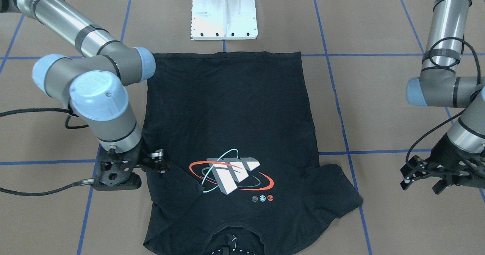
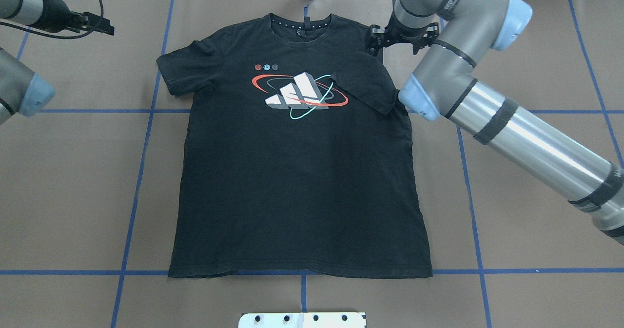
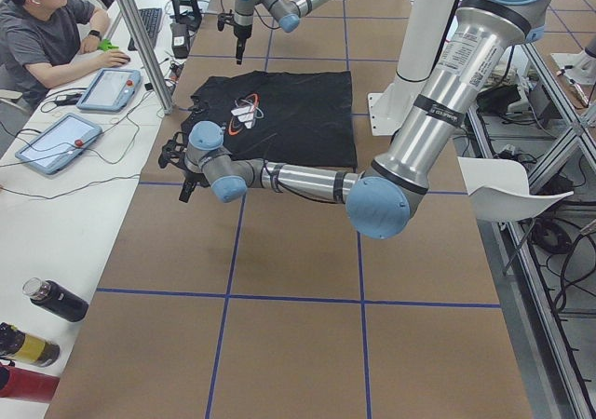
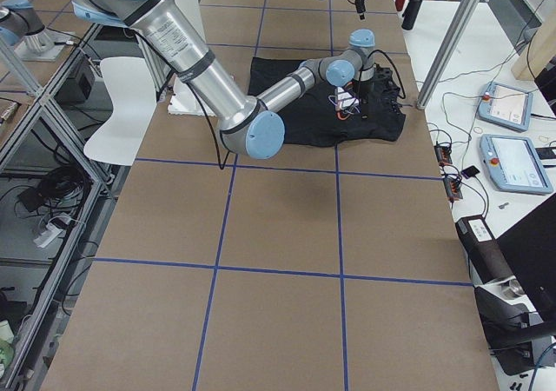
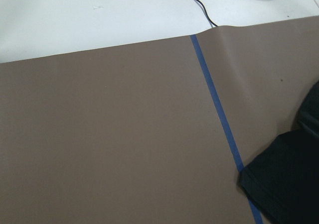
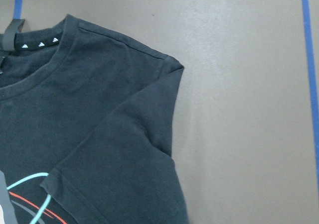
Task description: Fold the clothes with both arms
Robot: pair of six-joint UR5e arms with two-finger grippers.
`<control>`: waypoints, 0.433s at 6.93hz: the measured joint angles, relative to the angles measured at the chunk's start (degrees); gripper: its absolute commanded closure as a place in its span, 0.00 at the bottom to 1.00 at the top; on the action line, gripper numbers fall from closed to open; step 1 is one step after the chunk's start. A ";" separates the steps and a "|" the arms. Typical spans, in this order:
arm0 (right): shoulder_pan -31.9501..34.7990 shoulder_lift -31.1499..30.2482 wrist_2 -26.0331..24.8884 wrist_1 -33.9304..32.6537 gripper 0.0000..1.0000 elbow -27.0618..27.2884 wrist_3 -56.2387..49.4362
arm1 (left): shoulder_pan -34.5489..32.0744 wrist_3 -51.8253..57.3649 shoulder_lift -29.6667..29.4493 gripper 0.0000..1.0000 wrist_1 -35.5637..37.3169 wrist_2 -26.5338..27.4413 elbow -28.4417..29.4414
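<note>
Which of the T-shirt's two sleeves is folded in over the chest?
The sleeve on the robot's right, overlapping the graphic's edge; the left sleeve lies spread out flat.

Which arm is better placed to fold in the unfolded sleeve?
Left. The left gripper hangs near that sleeve; the right gripper is at the other shoulder, by the folded sleeve.

Overhead, opposite front, both table (image 2: 536,196) ends, two close wrist views; T-shirt (image 2: 292,182) common.

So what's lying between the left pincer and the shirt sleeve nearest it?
Only bare brown table crossed by one blue tape line. The overhead view shows this between the left pincer and the T-shirt's flat sleeve.
</note>
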 measured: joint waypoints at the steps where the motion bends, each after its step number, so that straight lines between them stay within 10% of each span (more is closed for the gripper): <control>1: 2.50 -3.41 2.54 -0.22 0.00 2.51 -4.74 | 3.42 -4.30 -1.59 0.00 -0.50 4.73 1.52; 3: 5.51 -7.26 5.56 0.27 0.00 4.03 -11.16 | 8.64 -8.99 -5.01 0.00 -1.56 12.06 6.23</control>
